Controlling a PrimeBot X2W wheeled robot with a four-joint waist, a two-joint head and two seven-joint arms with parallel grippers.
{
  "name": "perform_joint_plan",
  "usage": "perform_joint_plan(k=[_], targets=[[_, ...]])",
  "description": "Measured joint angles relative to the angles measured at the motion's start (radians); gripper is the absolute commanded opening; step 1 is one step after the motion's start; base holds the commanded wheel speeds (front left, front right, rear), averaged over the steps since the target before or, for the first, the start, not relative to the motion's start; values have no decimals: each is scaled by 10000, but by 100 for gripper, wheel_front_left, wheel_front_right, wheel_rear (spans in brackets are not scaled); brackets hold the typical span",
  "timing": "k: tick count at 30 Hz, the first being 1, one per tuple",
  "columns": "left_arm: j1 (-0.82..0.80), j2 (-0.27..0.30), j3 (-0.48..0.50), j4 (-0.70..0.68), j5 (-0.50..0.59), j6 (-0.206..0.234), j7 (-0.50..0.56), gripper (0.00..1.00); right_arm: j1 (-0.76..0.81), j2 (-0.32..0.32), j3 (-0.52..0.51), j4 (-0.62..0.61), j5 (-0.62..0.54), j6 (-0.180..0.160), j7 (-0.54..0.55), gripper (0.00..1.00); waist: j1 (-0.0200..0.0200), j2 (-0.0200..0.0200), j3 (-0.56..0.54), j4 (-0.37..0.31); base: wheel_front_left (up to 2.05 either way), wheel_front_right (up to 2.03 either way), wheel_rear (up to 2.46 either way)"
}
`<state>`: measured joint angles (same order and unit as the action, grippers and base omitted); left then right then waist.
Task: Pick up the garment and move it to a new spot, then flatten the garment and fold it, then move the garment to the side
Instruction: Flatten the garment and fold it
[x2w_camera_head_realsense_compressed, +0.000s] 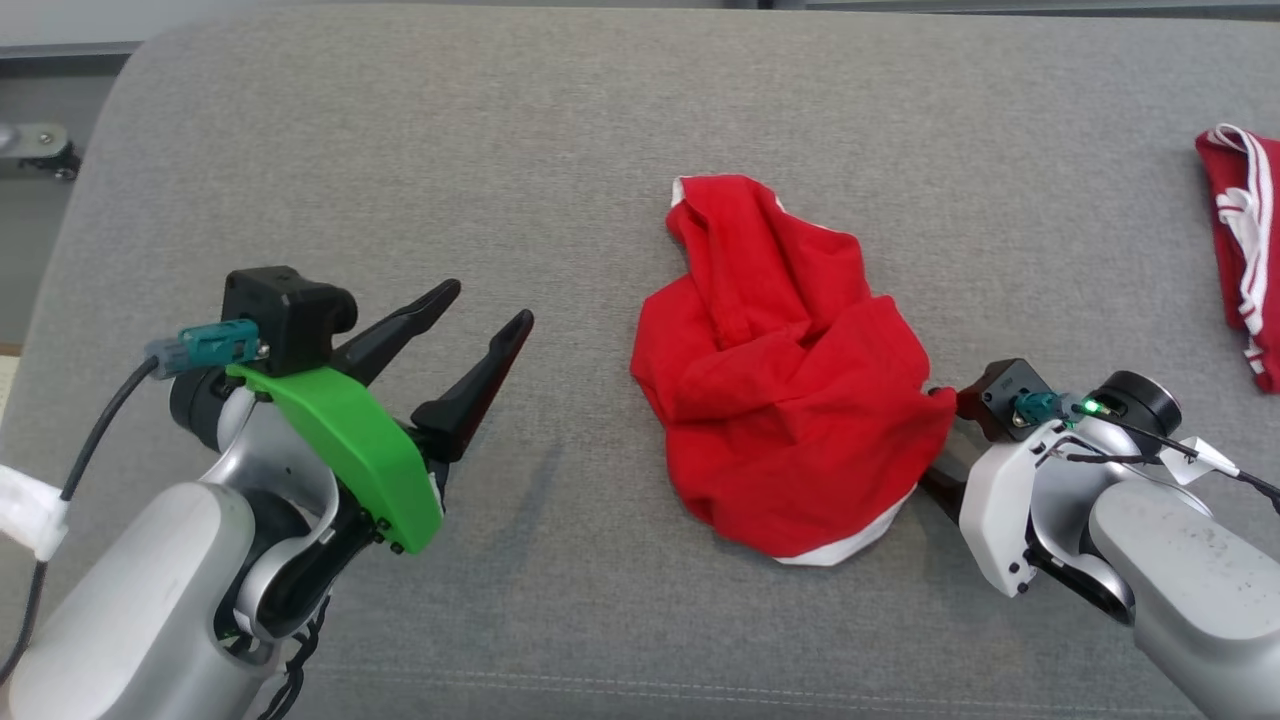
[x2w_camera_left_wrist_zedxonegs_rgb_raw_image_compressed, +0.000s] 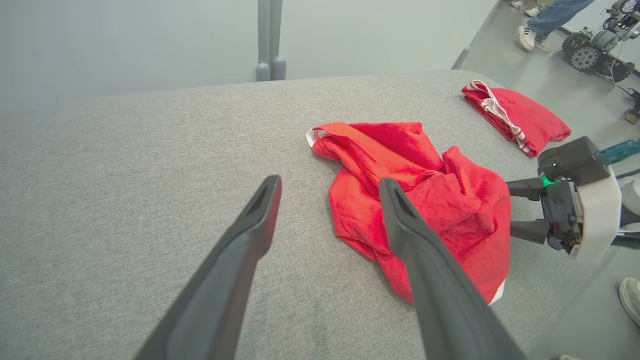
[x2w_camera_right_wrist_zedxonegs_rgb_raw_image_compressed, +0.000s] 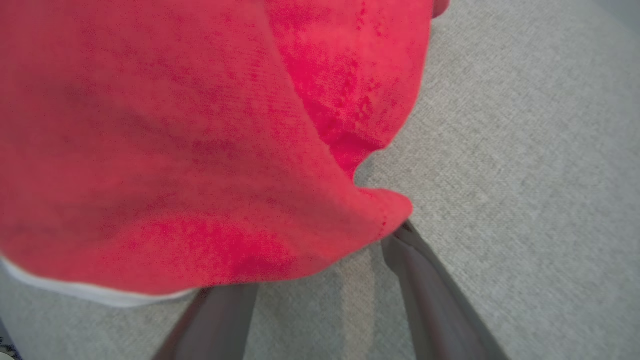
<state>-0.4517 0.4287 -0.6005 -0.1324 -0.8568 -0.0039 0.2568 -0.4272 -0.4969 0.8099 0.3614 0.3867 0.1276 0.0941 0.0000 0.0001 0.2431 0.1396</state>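
Spread fingers of the right gripper (x2w_camera_left_wrist_zedxonegs_rgb_raw_image_compressed: 520, 209) met the crumpled garment's (x2w_camera_head_realsense_compressed: 780, 400) edge just ahead, so pick-up apparently needed a pinch and lift; the left gripper (x2w_camera_head_realsense_compressed: 487, 305) hovered spread, apart.

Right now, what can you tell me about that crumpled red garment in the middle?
The crumpled red cloth garment, white-trimmed, lies in a loose unfolded heap on the grey woven cushion. It looks like soft knit cotton. The open right tool meets its right edge, one fingertip hidden under the hem.
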Motion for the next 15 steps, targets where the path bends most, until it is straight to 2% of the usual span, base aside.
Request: perform_joint_plan(k=[1,2,4,5,6,9,12,15], targets=[[93,0,92,-4,-12,52,-123,100,17,-25,36,48,79,0,75,61,0,0,-39,134,0,0,0],[213,4,203,-6,-44,125,-247,100,32,-29,105,79,165,0,119,62,0,0,-82,264,0,0,0],[518,52,401,-46,-113,244,-460,100,63,-13,364,92,393,0,290,44,0,0,-168,492,0,0,0],[680,73,497,-56,-128,314,-573,100,81,10,447,94,506,0,330,11,0,0,-213,585,0,0,0],[827,88,558,-59,-165,343,-681,100,100,21,508,92,654,0,420,0,0,0,-261,665,0,0,0],[1296,102,734,-63,-270,474,-945,100,241,25,688,13,1329,0,686,0,0,0,-451,803,0,0,0],[1709,105,895,-77,-512,570,-1239,100,540,-40,704,-316,2479,0,1281,0,0,0,-614,883,0,0,0],[2057,98,1087,-73,-600,602,-1499,100,691,-222,899,-1244,3758,0,2153,0,0,0,-784,936,0,0,0]])
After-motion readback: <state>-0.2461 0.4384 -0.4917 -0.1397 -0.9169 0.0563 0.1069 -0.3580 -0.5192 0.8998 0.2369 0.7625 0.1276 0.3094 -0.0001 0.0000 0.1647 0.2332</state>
